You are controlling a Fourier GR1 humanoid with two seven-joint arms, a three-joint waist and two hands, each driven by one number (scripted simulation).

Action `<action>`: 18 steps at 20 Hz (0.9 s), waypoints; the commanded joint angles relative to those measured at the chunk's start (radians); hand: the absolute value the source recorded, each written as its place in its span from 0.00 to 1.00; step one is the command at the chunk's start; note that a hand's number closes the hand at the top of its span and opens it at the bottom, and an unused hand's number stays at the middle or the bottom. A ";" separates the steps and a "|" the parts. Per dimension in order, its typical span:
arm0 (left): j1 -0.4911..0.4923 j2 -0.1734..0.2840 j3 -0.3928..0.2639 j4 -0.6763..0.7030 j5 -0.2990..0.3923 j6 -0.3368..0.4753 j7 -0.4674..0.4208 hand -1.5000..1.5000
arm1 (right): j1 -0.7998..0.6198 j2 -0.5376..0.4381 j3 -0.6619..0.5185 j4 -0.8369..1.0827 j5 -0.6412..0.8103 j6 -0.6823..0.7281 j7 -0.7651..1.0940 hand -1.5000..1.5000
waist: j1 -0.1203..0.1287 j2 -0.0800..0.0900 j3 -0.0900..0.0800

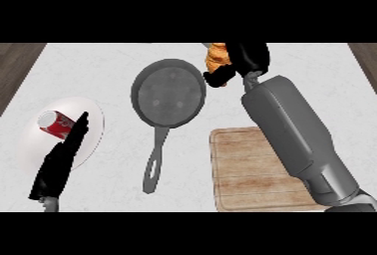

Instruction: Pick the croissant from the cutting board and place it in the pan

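I see a pale counter (294, 60) from steeply above. My right forearm (294, 134), thick and grey, comes in from the lower right and slants up and left across the wooden board (243, 169), hiding the board's right part. The board's visible surface is bare.

Left of the board lies the dark pan (168, 94), its round bowl toward the far side and its long handle pointing back toward me.

At the far left sits a white plate (92, 127) with a red can (55, 123) lying tilted on it.

My left hand (55, 169) shows at the lower left, fingers straight and together, pointing up over the plate's near edge, beside the can.

My right hand (243, 62) is at the far edge, just beyond the pan's upper right rim, fingers curled round the croissant (216, 56). The croissant is held in that hand, off the board, beside the pan and not in it.
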 commanded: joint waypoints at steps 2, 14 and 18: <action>0.006 0.002 0.021 0.023 -0.004 -0.010 -0.035 0.50 | -0.121 0.099 -0.078 0.221 -0.041 -0.055 -0.066 1.00 | 0.008 0.005 0.000; -0.079 -0.042 -0.059 0.009 -0.031 -0.039 0.021 0.50 | -0.260 0.138 0.004 0.610 -0.178 -0.163 -0.102 1.00 | 0.119 0.037 -0.002; -0.089 -0.032 -0.049 0.002 -0.028 -0.047 0.008 0.50 | -0.266 0.138 0.052 0.688 -0.166 -0.074 -0.149 1.00 | 0.135 0.044 -0.002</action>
